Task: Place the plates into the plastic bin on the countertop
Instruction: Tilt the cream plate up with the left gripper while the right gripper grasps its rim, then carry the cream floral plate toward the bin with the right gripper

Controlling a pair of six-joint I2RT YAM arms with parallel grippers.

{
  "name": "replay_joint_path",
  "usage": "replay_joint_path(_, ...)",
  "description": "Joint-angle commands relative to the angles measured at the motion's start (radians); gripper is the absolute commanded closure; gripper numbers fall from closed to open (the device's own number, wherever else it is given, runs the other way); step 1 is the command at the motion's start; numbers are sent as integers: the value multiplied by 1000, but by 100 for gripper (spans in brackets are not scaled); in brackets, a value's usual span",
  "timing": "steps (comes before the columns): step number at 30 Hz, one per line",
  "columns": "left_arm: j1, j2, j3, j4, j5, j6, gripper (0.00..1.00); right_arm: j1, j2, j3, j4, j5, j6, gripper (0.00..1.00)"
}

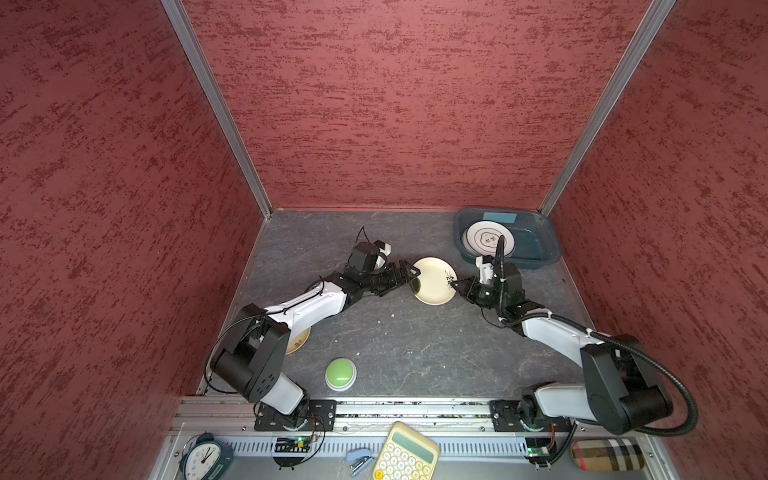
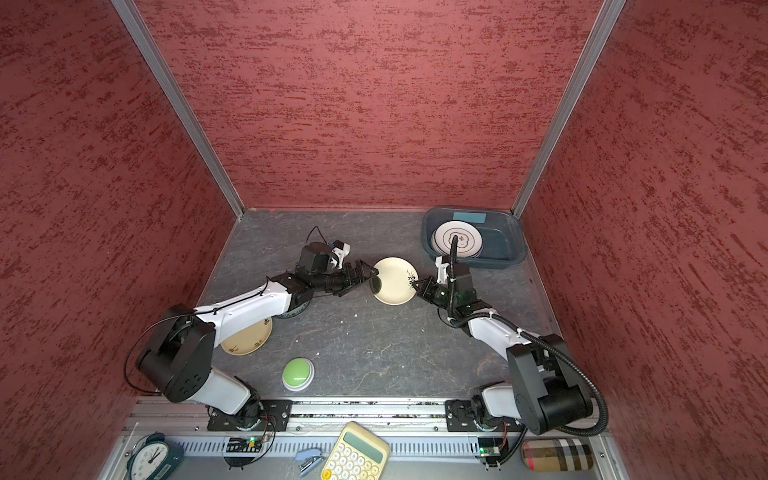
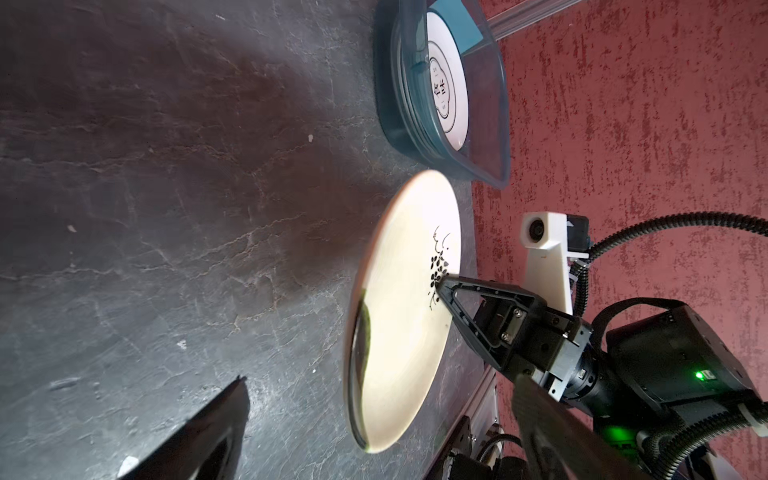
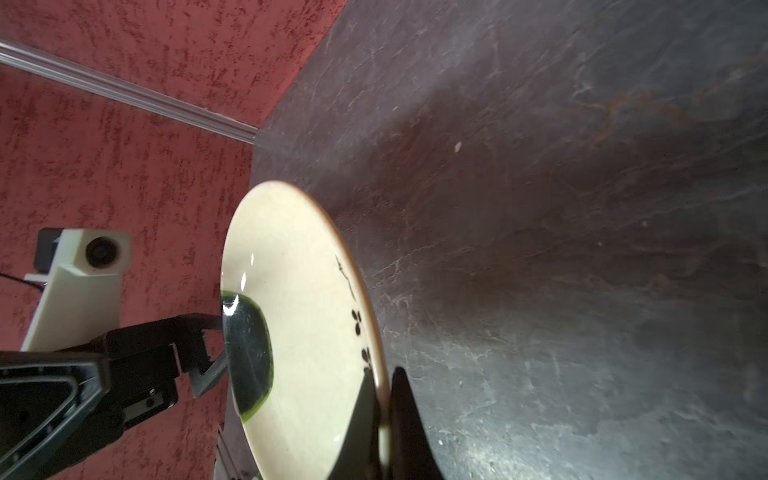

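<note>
Holding a cream-yellow plate (image 1: 434, 280) mid-tabletop, the right gripper (image 1: 454, 284) has its jaws pinched on the rim just beside the black floral marks. The right wrist view shows one finger on each face of the rim.

Left gripper (image 1: 409, 277) – jaws spread wide at the opposite rim. In the left wrist view its fingers (image 3: 224, 428) stand well apart with the plate's near edge between them, and no contact is visible. A dark green-edged painted patch sits on the plate's rim.

The plate looks tilted and raised off the tabletop (image 1: 415, 345); I cannot tell whether any edge touches.

Plastic bin (image 1: 534, 245) – far right corner, against the back wall. It holds a stack topped by a white ringed plate (image 1: 484, 239) at its left end.

A second cream plate (image 2: 249, 338) lies flat, half under the left arm. A green dome button (image 1: 340, 372) sits near the front edge.
</note>
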Motion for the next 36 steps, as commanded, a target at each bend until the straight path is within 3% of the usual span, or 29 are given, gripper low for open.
replay_joint_path(1, 15, 1, -14, 28, 11, 15, 1, 2, -1, 56, -65, 70, -31, 100)
replay_joint_path(11, 100, -49, -86, 46, 16, 11, 1, -54, -66, 179, -286, 173, -93, 100)
replay_joint_path(18, 164, -112, -154, 74, 43, 28, 1, -236, -87, 279, -321, 56, -74, 100)
replay_joint_path(28, 266, -261, -273, 55, 22, 36, 1, -420, 51, 424, -311, -16, -15, 100)
replay_joint_path(36, 337, -442, -325, -59, -56, 82, 1, -472, 182, 526, -335, 31, -22, 100)
